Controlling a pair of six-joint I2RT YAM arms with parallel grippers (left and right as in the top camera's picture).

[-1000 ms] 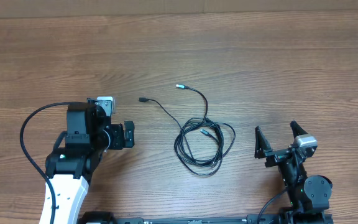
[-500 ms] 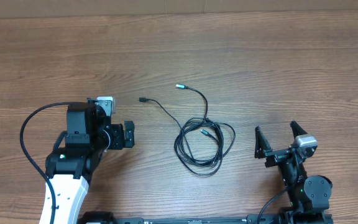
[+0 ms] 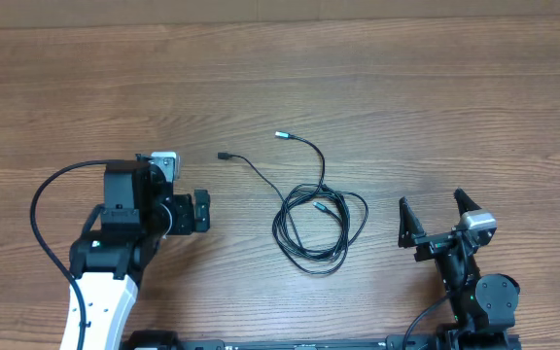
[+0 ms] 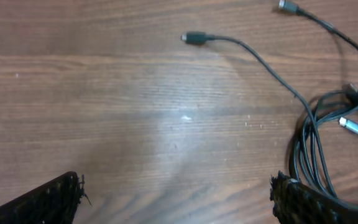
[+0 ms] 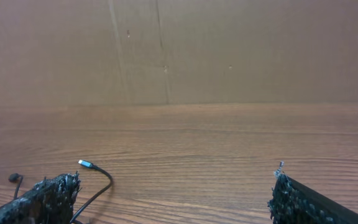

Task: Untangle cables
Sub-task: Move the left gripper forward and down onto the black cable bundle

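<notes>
Grippers: left gripper (image 3: 202, 212) and right gripper (image 3: 434, 216) are held with jaws wide, nothing gripped. No change is recorded over the last second, so untangling is judged not yet begun; both arms are kept raised at the near edge of the table (image 3: 406, 87). Stock: the cables (image 3: 319, 207) are laid in a loose coil between the grippers, apart from both, two plug ends trailed outward, crossings possibly several.

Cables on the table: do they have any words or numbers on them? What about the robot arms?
None: no word, number or sign can be read in any view.
The cables are plain black.
The table shows only wood grain.
The left gripper and right gripper show no label.
</notes>
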